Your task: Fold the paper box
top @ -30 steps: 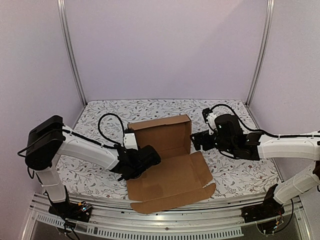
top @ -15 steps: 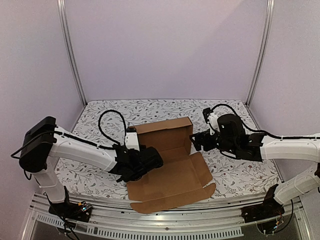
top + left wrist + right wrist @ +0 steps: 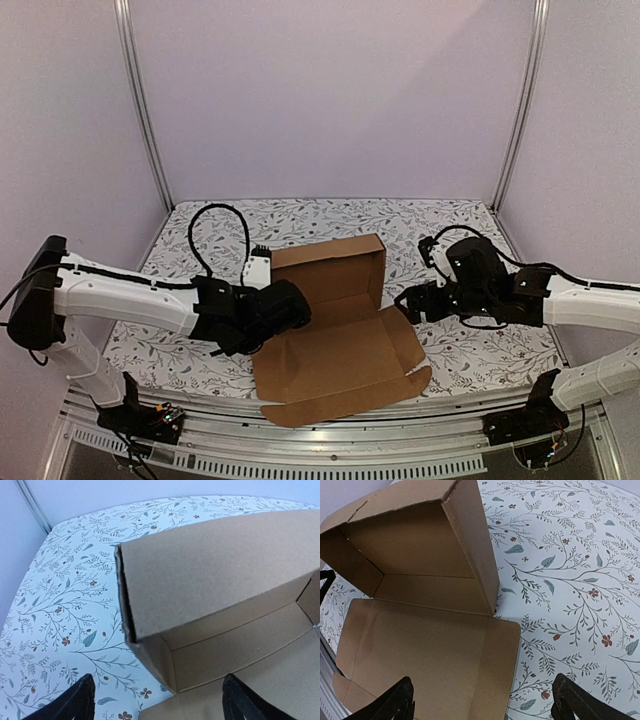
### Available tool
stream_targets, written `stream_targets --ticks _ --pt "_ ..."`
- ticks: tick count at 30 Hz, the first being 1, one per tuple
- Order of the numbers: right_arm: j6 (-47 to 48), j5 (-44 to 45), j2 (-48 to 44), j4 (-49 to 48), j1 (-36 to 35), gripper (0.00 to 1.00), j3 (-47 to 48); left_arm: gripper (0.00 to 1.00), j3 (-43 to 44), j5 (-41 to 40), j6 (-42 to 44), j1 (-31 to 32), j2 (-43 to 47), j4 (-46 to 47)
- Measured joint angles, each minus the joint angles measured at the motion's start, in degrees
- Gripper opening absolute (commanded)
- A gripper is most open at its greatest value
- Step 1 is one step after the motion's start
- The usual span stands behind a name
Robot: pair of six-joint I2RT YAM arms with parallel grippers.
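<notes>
Top external: paper box (image 3: pixel 335 330), rear wall up at 12 o'clock. Left gripper (image 3: pixel 159 700) at 9, right gripper (image 3: pixel 484 700) at 3, jaws released, empty; probably flanking it to raise flaps.

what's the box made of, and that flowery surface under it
The paper box looks like plain brown cardboard, matte and unprinted. Its exposed wall edge in the left wrist view shows a dark gap between layers, which suggests corrugated or doubled board. The table covering seems to be a printed floral sheet, flat and smooth. Whether it is cloth or vinyl, I cannot tell.
</notes>
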State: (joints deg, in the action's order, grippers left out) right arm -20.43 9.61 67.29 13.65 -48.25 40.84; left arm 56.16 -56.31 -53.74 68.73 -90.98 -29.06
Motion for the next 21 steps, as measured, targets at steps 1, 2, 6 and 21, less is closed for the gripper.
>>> stream_targets --ticks 1,2,6,21 --pt "-1.2 -1.2 -0.6 1.9 0.0 0.94 -0.1 0.87 0.0 1.3 0.8 0.0 1.1 -0.9" --pt "-2.3 -2.2 -1.1 3.5 0.0 0.93 -0.2 0.87 0.0 2.6 1.9 0.0 2.2 -1.7" --pt "-6.5 -6.8 -1.6 7.3 0.0 0.87 -1.7 0.88 0.0 7.4 7.0 0.1 6.3 -3.1" --pt "-13.4 -17.2 6.3 8.3 3.7 0.63 -5.8 0.88 4.2 10.0 22.9 0.1 15.2 -9.2"
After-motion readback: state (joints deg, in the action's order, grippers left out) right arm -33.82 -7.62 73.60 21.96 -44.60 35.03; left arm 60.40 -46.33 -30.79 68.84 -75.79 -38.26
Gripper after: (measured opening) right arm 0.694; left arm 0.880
